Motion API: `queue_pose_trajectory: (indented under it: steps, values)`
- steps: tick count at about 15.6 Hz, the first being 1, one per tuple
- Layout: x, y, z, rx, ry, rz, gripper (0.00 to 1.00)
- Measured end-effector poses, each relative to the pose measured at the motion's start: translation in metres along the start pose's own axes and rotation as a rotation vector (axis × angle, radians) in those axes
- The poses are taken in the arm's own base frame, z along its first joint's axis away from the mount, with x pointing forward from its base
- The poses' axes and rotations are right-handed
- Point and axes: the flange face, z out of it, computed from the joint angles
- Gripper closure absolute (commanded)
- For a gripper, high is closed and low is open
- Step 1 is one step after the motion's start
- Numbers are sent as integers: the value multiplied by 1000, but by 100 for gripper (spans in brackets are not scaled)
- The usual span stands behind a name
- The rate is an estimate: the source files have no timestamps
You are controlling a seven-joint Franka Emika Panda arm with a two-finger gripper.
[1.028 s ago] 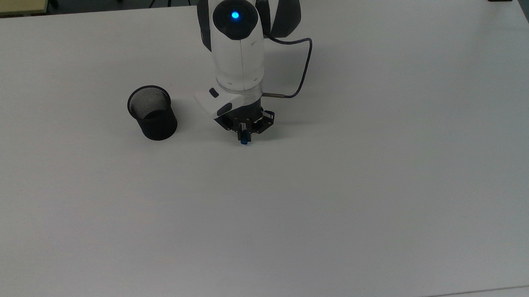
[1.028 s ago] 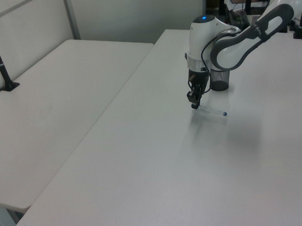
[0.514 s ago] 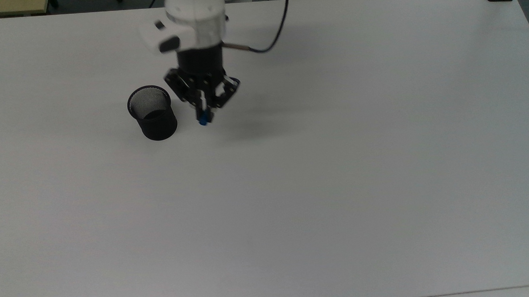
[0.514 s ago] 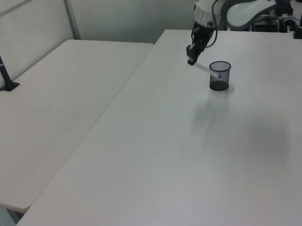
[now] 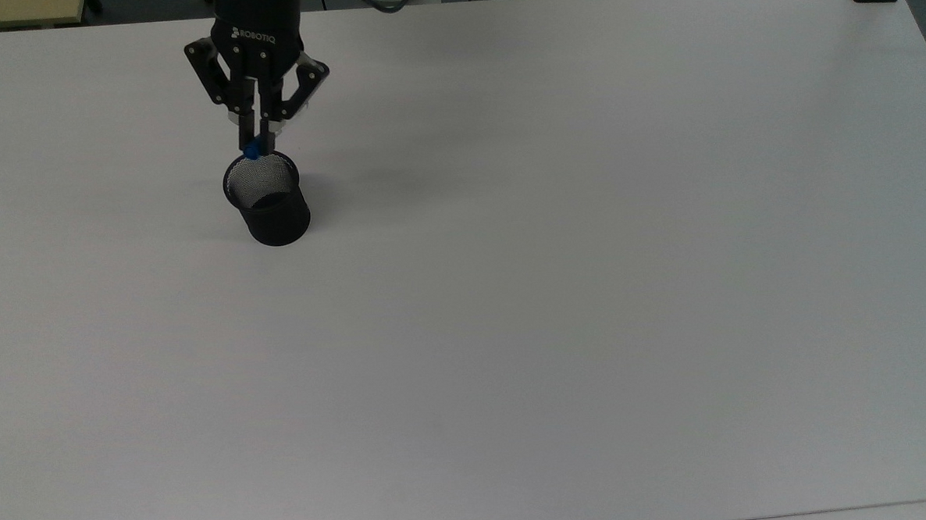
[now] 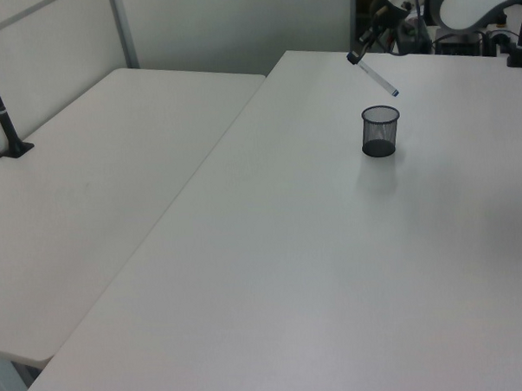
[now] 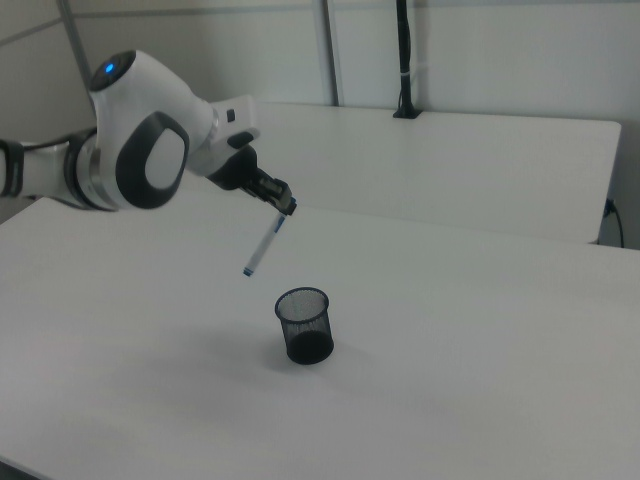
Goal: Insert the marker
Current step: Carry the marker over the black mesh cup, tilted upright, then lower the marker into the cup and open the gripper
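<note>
I have the broad white table (image 5: 589, 286) under me, bare apart from one object, with a second white table (image 6: 96, 185) beside it in the left view and a black post (image 7: 403, 60) clamped at the far edge in the right view. The arm (image 7: 140, 145) reaches in over the table from the top view's 12 o'clock. The black mesh cup (image 5: 267, 197) stands upright on the table, its mouth open and nothing in it that I can make out. The pincer (image 5: 258, 132) sits just at the cup's 12 o'clock in the top view, its fingers pressed onto one end of the marker (image 7: 264, 240). In the right view the marker hangs tilted, sloping down from the pincer toward about 7 o'clock, with its free blue end in the air above the cup's rim and off to the right view's left of it. So by my reckoning the pickup and carry are done and the insertion itself is not: the tip has to be lined up over the mouth, the barrel brought nearer upright, then lowered and let go. Nothing stands in the way; my worry is the slant, since a tilted tip could catch the rim and tip the light cup.
</note>
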Motion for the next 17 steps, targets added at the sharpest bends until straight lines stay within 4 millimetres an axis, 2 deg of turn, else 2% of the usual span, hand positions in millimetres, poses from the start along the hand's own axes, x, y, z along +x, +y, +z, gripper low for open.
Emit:
queue_pose_trajectory:
  steps: [3, 9, 13, 17]
  values:
    - [-15, 22, 11, -20, 73, -23, 100]
    - [-39, 39, 42, -19, 143, -91, 100]
    - [-49, 41, 69, 10, 151, -96, 100]
    - [-53, 38, 83, 27, 150, -99, 100]
